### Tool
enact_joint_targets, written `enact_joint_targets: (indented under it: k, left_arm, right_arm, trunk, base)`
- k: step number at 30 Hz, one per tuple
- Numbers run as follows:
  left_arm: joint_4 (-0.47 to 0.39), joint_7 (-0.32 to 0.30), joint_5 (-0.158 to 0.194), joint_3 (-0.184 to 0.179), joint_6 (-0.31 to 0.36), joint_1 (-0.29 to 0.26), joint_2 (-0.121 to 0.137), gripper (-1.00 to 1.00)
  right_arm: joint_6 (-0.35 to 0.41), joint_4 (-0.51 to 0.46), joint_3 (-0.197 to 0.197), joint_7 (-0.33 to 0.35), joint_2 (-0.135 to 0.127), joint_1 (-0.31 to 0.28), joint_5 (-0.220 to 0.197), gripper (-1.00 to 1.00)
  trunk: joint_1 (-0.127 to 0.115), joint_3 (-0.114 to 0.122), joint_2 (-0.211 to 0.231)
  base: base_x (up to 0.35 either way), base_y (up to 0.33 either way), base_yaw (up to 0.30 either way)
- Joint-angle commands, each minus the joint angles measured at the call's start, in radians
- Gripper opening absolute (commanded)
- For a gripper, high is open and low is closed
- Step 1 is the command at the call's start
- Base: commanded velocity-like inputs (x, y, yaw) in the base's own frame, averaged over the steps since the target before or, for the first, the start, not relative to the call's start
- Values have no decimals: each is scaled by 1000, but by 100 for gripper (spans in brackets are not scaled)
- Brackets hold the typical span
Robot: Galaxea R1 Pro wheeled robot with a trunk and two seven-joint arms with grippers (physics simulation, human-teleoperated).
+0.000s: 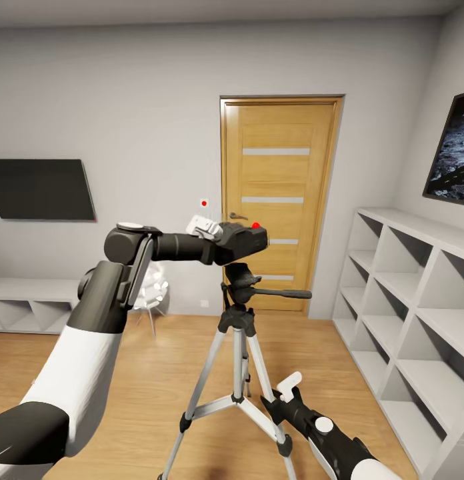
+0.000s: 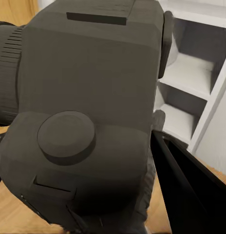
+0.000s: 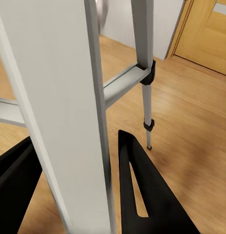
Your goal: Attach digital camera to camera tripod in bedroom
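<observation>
You face pale grey walls [image 1: 145, 100] and a light wooden plank floor [image 1: 159, 373]. An oak door with frosted strips [image 1: 279, 173] stands ahead, white cube shelving [image 1: 412, 313] at right, a dark flat wall screen [image 1: 42, 190] above a low white shelf unit [image 1: 25, 303] at left, a dark framed picture [image 1: 452, 150] upper right.

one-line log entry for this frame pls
phase: mounting | left pincer: holding camera just above tripod head | right pincer: astride tripod leg, low | seated: cannot tell
</observation>
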Motion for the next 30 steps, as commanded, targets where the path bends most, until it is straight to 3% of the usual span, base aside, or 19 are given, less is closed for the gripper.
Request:
enact_joint_targets:
  k: [1, 30]
  left_arm:
    - [7, -12, -7, 1, 5, -1, 7, -100]
    - [39, -12, -10, -3, 5, -2, 9, -100]
  right_arm:
    - [-15, 3, 11, 0, 0, 0, 19, -100]
    - [-20, 3, 15, 0, 0, 0, 19, -100]
  trunk:
    - [0, -1, -1]
    - [0, -1, -1]
  base:
    - [0, 0, 0]
    - [0, 0, 0]
